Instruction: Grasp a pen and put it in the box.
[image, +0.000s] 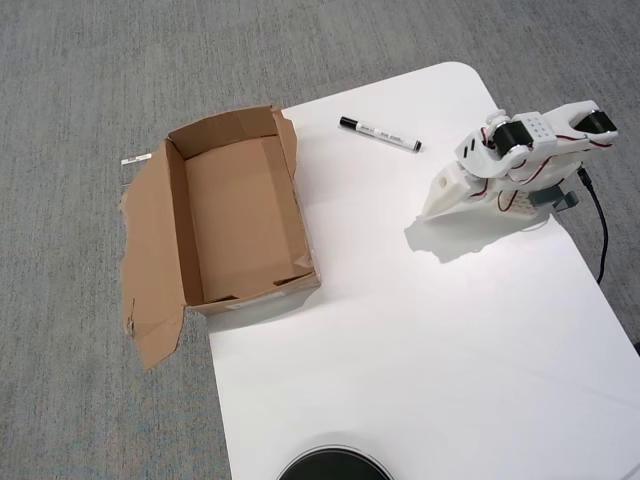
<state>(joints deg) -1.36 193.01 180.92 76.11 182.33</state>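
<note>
Overhead view: white table (420, 340) on grey carpet (90, 90), pen (379, 133) beside box (240, 215), gripper (440, 205) state unclear

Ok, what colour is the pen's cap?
Black, on a white pen, in the overhead view.

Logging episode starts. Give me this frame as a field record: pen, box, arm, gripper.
pen: slim white marker with black cap, lying flat on the white table, untouched
box: rectangular brown cardboard box with torn flaps, open, nothing visible inside, straddling the table's left edge
arm: white arm, folded at the table's right side, right of the marker
gripper: state not readable in the overhead view
</note>
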